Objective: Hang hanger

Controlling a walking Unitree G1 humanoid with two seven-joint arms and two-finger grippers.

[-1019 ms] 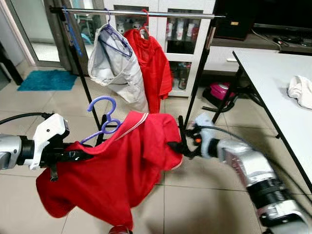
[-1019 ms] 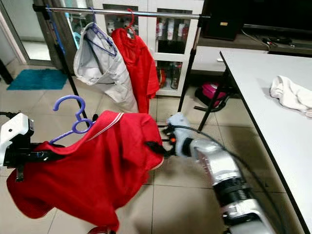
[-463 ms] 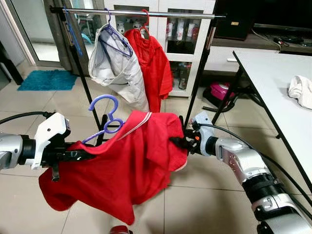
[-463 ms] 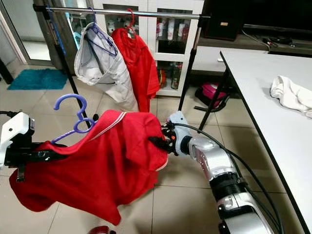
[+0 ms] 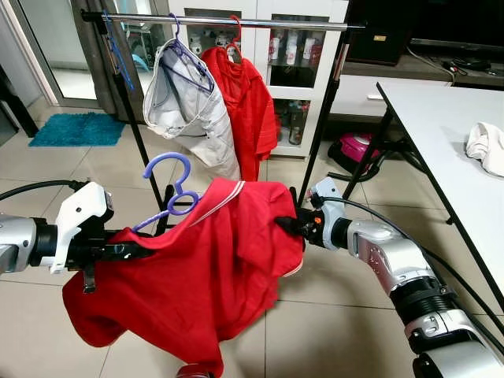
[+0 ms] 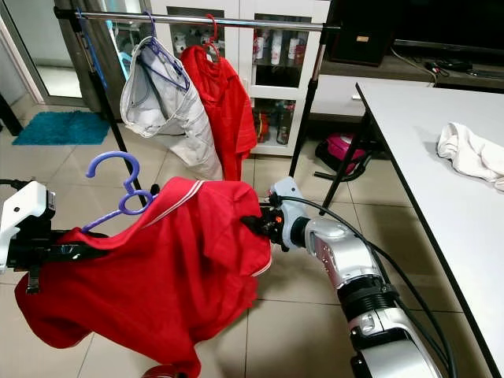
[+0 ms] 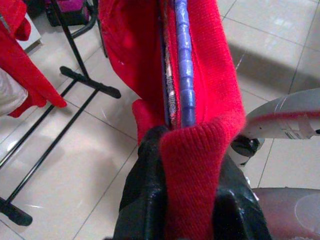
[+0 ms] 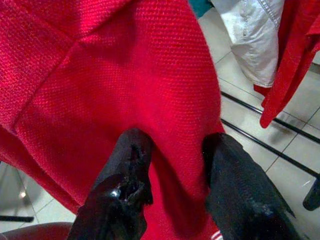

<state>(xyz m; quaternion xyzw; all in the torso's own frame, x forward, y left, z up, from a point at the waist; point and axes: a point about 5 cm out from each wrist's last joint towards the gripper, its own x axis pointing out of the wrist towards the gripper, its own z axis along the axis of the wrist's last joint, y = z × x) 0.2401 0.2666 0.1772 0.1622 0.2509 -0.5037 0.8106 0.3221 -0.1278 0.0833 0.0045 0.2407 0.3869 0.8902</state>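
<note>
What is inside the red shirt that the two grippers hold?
A purple hanger is inside the red shirt: its hook sticks out at the collar, and the left wrist view shows one arm. The rest is covered by cloth.

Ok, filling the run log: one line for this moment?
left gripper: shut on red shirt, purple hanger | right gripper: on shirt's other shoulder | rail: not reached

Purple plastic hanger (image 5: 169, 189) w/ red shirt (image 5: 197, 276) draped over it; hook up, tilted; below rail (image 5: 228, 21).

A coarse-knit red cloth shirt (image 5: 197, 268) drapes a glossy, ribbed purple plastic hanger (image 5: 169, 189) above shiny floor tiles (image 5: 331, 339).
</note>
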